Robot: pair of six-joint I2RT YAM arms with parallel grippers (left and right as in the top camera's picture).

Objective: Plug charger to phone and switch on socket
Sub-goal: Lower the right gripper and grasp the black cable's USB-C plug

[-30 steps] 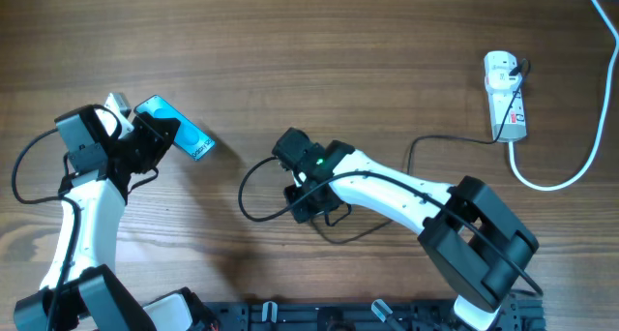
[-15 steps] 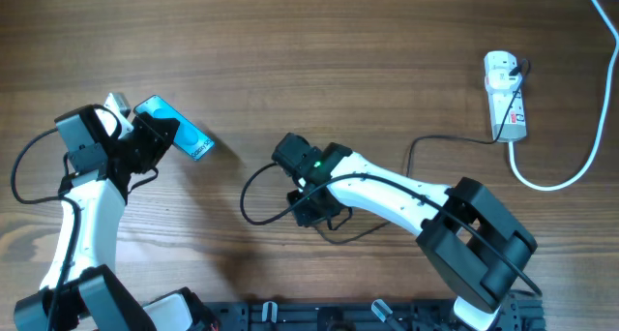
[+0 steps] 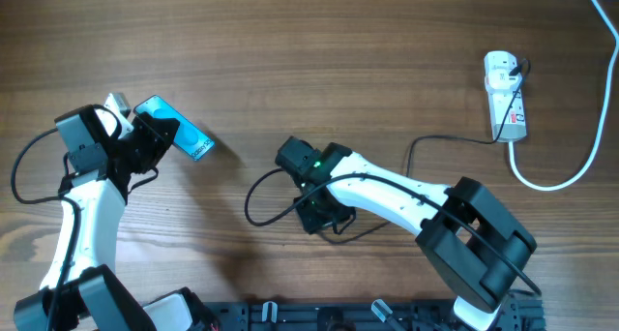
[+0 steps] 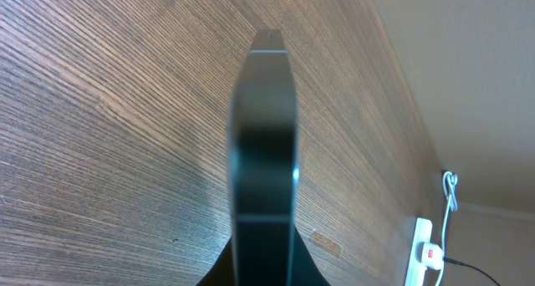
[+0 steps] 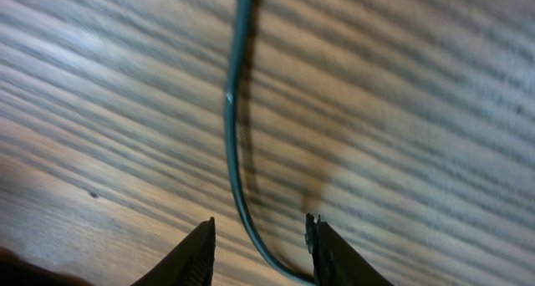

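Looking down on the wood-grain table (image 3: 338,60), the left gripper (image 3: 153,135) is out at 9 o'clock, clamped on the phone (image 3: 174,128). That phone is a flat little rectangle with a glossy cyan screen, and its long axis is running from 10 o'clock to 4 o'clock. The free end with the white text strip is pointing toward 4 o'clock.

Over to the left wrist camera, and the phone (image 4: 266,152) is showing edge-on as a thin dark slab rising up the middle of the picture. No screen colour is showing from there. The white socket (image 4: 422,252) is peeking in at 5 o'clock.

Overhead again, the socket (image 3: 505,104) is lying at 2 o'clock. It is a smooth white bar, lengthwise from 12 to 6, with its round outlet at the 12 o'clock end. A thick white cable (image 3: 571,176) is curling off its 6 o'clock end.

The charger cable (image 3: 247,205), thin, black and rubbery, is running on the table from the right gripper (image 3: 314,213) to the socket.

Only the right wrist view is giving the detail. The right gripper (image 5: 261,248) has its dark fingers (image 5: 199,251) apart, and the charger cable (image 5: 232,119) is curving down between them. The picture is blurred, so I cannot tell whether cable and fingers are touching, and the connector tip is not showing.
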